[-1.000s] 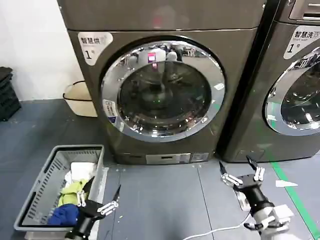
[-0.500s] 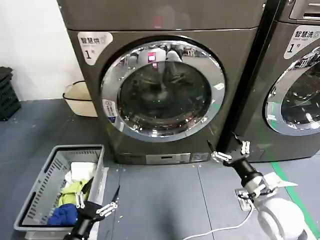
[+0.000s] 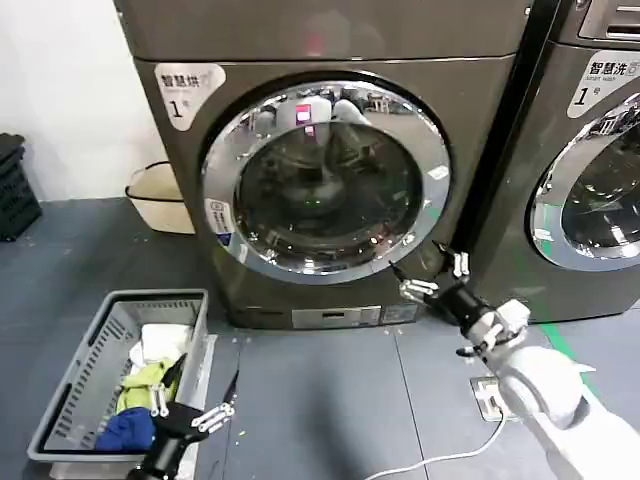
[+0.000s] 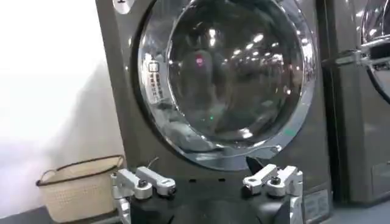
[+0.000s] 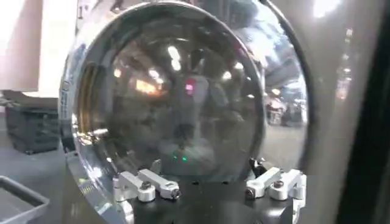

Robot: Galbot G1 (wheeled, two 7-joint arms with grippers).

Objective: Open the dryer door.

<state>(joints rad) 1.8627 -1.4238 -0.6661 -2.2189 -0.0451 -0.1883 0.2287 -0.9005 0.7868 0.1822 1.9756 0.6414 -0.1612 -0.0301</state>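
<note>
Chrome-rimmed dryer door (image 3: 325, 180) sits closed just above-left of the spread right claw (image 3: 427, 272).

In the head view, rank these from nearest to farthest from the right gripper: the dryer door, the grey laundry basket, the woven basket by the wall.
Measured from the right gripper, jaws open:
1. Dryer door: its lower right chrome rim is just beside the gripper.
2. Grey laundry basket: on the floor at lower left, near the left gripper.
3. Woven basket: far left, against the wall beside the dryer.

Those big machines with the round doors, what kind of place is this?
Probably a laundry room or laundrette: two front-loading machines side by side, the dryer and its neighbour, plus a basket of clothes on the floor.
</note>
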